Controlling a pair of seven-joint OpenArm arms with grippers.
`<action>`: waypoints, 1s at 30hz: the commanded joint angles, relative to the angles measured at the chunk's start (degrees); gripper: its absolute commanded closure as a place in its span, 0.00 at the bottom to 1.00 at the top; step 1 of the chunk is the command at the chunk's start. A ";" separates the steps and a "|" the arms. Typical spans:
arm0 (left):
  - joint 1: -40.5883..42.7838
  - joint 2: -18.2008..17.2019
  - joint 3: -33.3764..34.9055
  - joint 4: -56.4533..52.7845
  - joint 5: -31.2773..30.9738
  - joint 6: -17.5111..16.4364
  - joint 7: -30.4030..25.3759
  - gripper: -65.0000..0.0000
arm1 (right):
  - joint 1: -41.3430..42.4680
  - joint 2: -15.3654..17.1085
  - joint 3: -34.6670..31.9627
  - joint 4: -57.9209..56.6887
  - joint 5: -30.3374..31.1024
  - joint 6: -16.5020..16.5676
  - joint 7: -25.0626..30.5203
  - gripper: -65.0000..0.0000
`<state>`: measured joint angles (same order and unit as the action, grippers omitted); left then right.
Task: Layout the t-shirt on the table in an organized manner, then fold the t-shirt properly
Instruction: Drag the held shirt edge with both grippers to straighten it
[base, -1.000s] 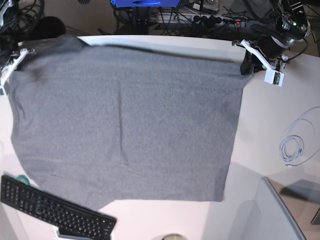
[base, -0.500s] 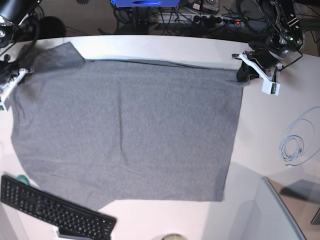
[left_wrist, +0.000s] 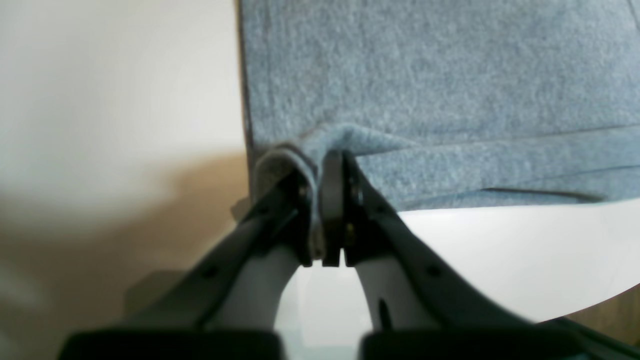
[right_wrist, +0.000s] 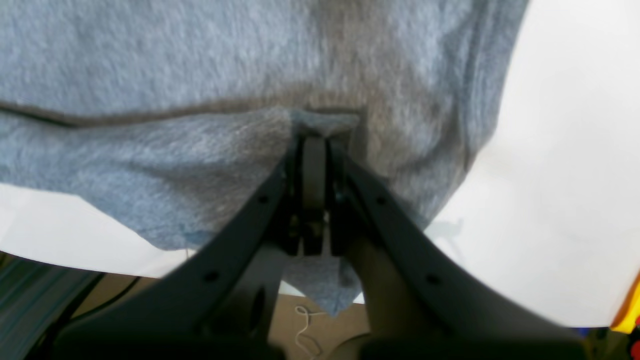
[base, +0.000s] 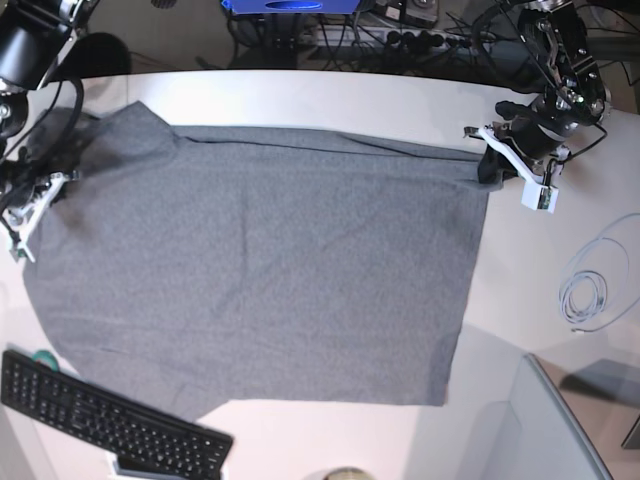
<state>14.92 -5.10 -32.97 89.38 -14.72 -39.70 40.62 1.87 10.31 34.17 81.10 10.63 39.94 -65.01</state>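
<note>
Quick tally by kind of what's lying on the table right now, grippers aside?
t-shirt: 1
black keyboard: 1
coiled white cable: 1
Total: 3, all on the white table. Two small things at the lower edge are too cut off to name.

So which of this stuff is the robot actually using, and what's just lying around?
In use:
t-shirt
table
left gripper, pinching the shirt
right gripper, pinching the shirt

Just lying about:
black keyboard
coiled white cable
</note>
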 joint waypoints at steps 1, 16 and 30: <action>-0.98 -0.57 -0.30 0.77 -0.36 -0.30 -0.93 1.00 | 1.43 1.34 0.07 0.17 0.40 0.06 1.32 0.99; -5.91 -0.92 -0.39 -6.70 -0.36 -0.30 -0.93 1.00 | 6.09 2.31 -7.32 -5.80 0.40 0.06 6.86 1.00; -7.58 -0.92 -0.66 -8.55 -0.36 -0.30 -1.10 1.00 | 7.85 2.22 -7.76 -5.80 0.40 0.06 8.44 1.00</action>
<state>7.77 -5.43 -33.34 79.77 -14.17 -39.68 40.53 8.27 11.53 26.48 74.50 10.41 39.94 -57.43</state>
